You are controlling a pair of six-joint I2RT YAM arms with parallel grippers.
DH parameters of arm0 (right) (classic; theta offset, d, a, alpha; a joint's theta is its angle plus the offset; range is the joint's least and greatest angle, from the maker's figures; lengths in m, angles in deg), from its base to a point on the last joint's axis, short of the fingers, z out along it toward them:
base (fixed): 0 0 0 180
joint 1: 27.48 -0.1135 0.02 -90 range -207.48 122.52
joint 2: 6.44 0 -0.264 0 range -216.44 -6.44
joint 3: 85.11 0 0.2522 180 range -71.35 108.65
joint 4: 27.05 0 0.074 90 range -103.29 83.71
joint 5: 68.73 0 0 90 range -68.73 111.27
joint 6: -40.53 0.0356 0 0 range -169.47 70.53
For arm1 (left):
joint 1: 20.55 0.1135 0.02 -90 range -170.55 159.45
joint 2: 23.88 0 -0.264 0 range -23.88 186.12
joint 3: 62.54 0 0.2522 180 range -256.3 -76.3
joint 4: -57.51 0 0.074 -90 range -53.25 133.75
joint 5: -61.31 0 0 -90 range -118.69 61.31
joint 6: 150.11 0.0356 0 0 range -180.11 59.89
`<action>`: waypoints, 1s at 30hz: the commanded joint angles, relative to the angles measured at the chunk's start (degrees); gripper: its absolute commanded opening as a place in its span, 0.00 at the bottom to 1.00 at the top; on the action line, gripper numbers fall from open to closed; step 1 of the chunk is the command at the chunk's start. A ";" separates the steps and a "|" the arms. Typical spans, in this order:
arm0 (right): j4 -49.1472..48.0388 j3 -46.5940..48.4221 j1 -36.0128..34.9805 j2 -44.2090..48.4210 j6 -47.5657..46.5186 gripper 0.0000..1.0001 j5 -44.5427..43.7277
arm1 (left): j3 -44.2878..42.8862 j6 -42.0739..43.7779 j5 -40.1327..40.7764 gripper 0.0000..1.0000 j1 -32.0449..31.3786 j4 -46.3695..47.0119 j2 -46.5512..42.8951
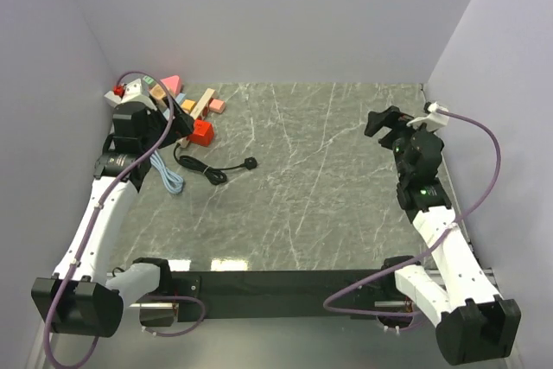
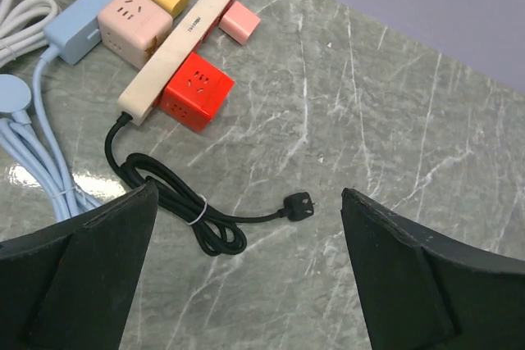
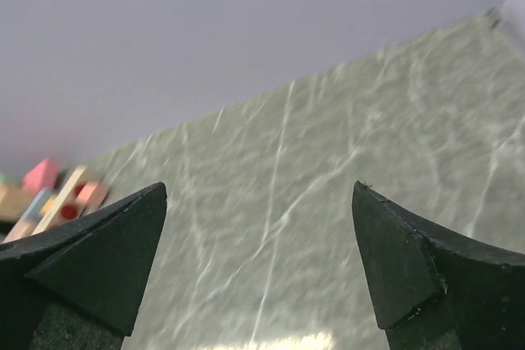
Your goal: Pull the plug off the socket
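Jaws wide on left hand [image 2: 248, 194], aloft near plug [image 2: 299, 205].

A polished, marble-patterned tabletop [image 2: 394, 104], grey-green with pale veins, throws back soft glare near its edge. On it, a cream power strip [image 2: 184, 38] shows smooth, satin plastic; a red cube socket [image 2: 195, 92] beside it looks glossier. The black cord [image 2: 176, 194] appears matt and rubbery, its plug [image 2: 299, 205] plain black. The left arm's fingers [image 2: 82, 284] are dull black, faintly grainy.
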 commanded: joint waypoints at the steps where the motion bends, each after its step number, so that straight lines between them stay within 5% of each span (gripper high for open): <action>1: 20.52 5.48 -0.44 -0.74 6.77 1.00 9.68 | -1.31 2.11 -1.09 0.99 -0.08 0.01 1.07; 8: 27.87 7.43 -3.34 -0.58 7.30 1.00 15.41 | -13.08 10.81 10.25 0.99 -0.17 -14.83 22.13; 17: 29.37 6.11 -7.91 1.97 7.57 1.00 15.93 | -15.37 13.98 20.79 0.97 -0.08 -10.10 35.95; 26: 30.60 3.65 -8.79 5.14 7.92 1.00 14.97 | -22.50 18.90 16.24 0.93 0.53 -6.94 47.21; 30: 30.77 2.68 -8.97 6.54 7.75 1.00 14.44 | -24.52 18.99 12.81 0.82 2.46 -7.12 51.53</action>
